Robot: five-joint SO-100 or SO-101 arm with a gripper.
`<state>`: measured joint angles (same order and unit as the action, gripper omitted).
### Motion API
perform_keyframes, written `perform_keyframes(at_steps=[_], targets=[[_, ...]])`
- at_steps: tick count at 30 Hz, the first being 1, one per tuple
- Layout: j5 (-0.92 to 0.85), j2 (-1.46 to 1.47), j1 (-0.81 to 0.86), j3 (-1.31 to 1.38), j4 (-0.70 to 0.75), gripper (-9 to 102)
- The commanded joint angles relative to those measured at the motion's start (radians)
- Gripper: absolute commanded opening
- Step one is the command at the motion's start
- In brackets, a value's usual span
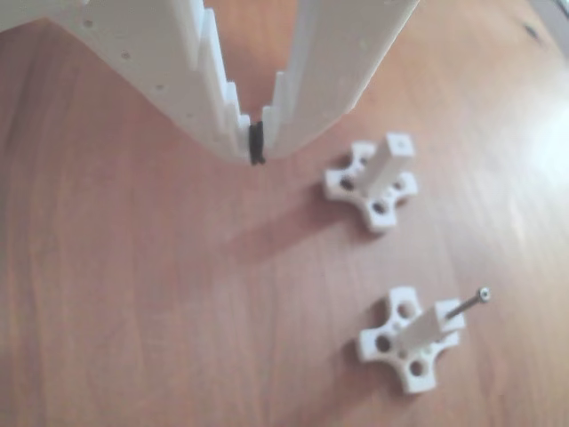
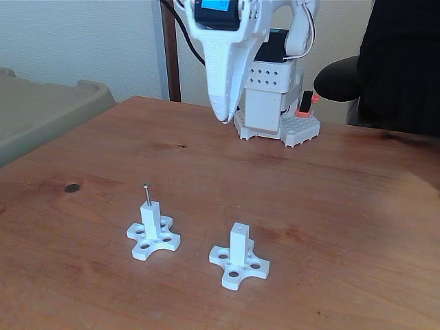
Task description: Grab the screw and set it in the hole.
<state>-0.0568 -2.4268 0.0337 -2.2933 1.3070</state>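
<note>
Screw (image 2: 147, 194) stands in left post's hole (image 2: 148, 205), fixed view; gripper (image 1: 256, 147) closed, empty, raised well clear. Task looks unfinished; open gripper next.

White parts on reddish-brown wood

The worktop (image 2: 330, 206) is reddish-brown woodgrain; both posts (image 2: 238, 244) and the gripper (image 1: 256, 156) are white, its tip pad black; the screw (image 1: 468, 304) is grey metal.

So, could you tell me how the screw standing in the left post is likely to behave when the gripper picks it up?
The screw is thin grey metal, so probably stiff and light. Its slim smooth-looking shank may slip or pivot between the fingers. It stands upright in the post on the small cross-shaped base, which looks light, so a sideways pull might tip or drag it. Laid on the table, it would likely roll.
</note>
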Motion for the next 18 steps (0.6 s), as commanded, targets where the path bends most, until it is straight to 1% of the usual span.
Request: perform_keyframes(at_steps=[1,7,18], targets=[[0.005,0.08,0.009,0.155,-0.003,-4],[0.0,0.202,0.034,0.247,-0.023,-4],[-0.002,0.354,0.064,0.396,-0.031,1]])
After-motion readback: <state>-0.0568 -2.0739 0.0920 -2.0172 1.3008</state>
